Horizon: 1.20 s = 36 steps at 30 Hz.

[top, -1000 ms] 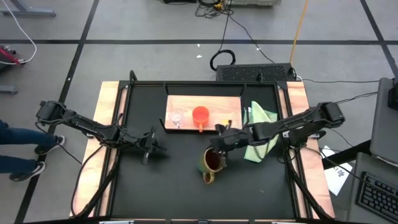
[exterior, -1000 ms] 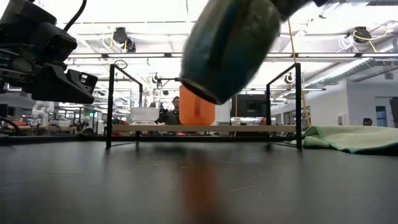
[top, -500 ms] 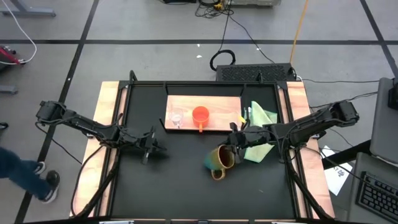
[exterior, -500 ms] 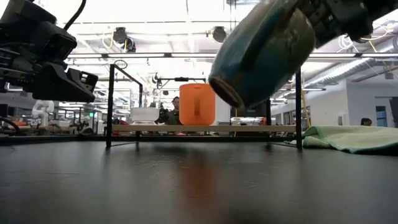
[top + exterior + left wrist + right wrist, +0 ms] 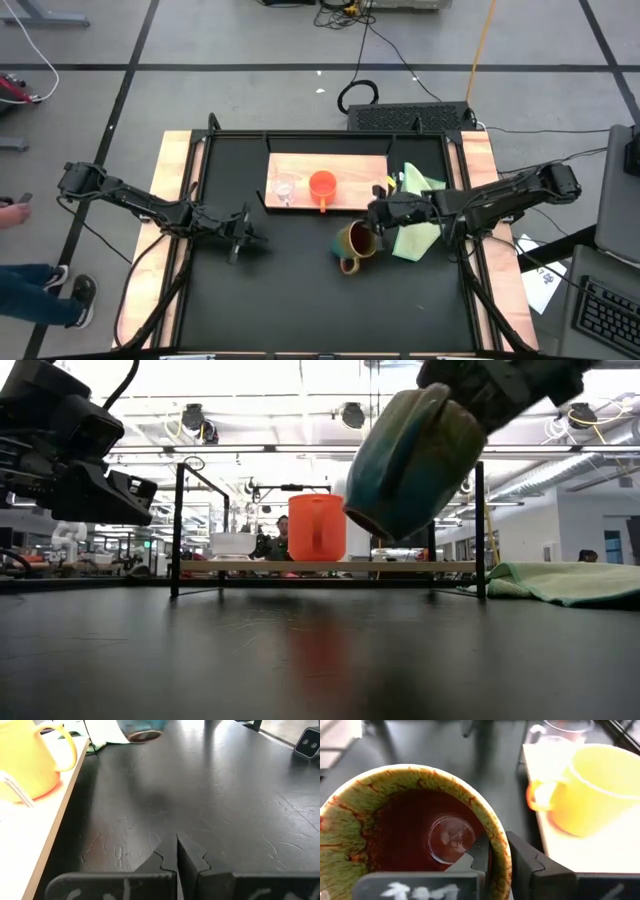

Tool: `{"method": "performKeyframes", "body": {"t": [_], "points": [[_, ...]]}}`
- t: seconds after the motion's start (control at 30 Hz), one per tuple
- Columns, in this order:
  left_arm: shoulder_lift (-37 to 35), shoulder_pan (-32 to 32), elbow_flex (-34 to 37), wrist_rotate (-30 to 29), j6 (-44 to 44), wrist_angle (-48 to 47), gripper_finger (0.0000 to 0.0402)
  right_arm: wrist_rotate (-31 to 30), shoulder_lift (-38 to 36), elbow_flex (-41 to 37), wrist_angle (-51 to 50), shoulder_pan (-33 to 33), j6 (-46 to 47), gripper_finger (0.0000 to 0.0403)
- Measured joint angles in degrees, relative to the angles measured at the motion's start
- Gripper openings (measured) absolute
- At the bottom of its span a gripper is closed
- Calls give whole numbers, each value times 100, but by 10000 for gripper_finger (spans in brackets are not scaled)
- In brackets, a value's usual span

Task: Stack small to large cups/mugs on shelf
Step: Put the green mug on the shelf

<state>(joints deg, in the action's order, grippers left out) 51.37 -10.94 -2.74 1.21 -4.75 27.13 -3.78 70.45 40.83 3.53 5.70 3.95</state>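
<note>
My right gripper [image 5: 372, 228] is shut on the green-teal glossy mug [image 5: 354, 245], which hangs tilted in the air over the black table, near the shelf's right end. The light-wood shelf [image 5: 350, 165] stands at the table's far middle. It carries the orange cup [image 5: 322, 186] and, left of it, the tiny clear glass cup [image 5: 285, 189], both on their bases. At the table's left my left gripper [image 5: 240, 237] is shut and has nothing in it [image 5: 177, 851]. My right gripper pinches the mug's rim wall [image 5: 499, 851], one finger [image 5: 479, 854] inside the mug and one [image 5: 526, 864] outside. The fingers come from the table's right, slanting down. The mug [image 5: 415, 460] is lifted clear and tilted, base lower and turned toward the table's left.
A pale green cloth [image 5: 415, 215] lies right of the shelf under my right arm, also in the low view [image 5: 570, 580]. The shelf's dark frame posts [image 5: 176, 530] rise at its ends. Bare black table spreads between the two arms and toward the near edge.
My right gripper has carried the mug toward the table's right edge and slightly toward the far edge, closer to the shelf's right end. The mug has stayed clear of the table and has tipped.
</note>
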Motion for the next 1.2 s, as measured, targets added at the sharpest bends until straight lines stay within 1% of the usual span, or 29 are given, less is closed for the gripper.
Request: {"method": "performKeyframes", "body": {"t": [0.13, 0.27, 0.43, 0.73, 0.83, 0.9, 1.03, 1.2], "points": [[-1, 0, 0, 0, -4, -8, 1, 17, 7, 659, -1275, -243, -15, 29], [-1, 0, 0, 0, -6, -5, 1, 35, 41, 1224, -2347, -495, -19, 29], [-2, 0, 0, -2, -42, -6, 1, 28, 38, 1755, -3245, -727, -99, 29], [0, 0, 0, -2, -87, 1, 1, 109, 38, 2177, -4026, -1229, -554, 29], [0, 0, 0, -2, -94, 3, 1, 388, 38, 2290, -4322, -1476, -829, 29], [0, 0, 0, -4, -96, 7, 1, 401, 45, 2375, -4425, -1612, -956, 29], [-1, 0, 0, -4, -98, 7, 1, 616, 235, 2608, -4729, -1886, -1068, 30], [0, 0, 0, -4, -98, 9, 1, 854, 764, 3040, -4905, -2064, -1287, 29]]}}
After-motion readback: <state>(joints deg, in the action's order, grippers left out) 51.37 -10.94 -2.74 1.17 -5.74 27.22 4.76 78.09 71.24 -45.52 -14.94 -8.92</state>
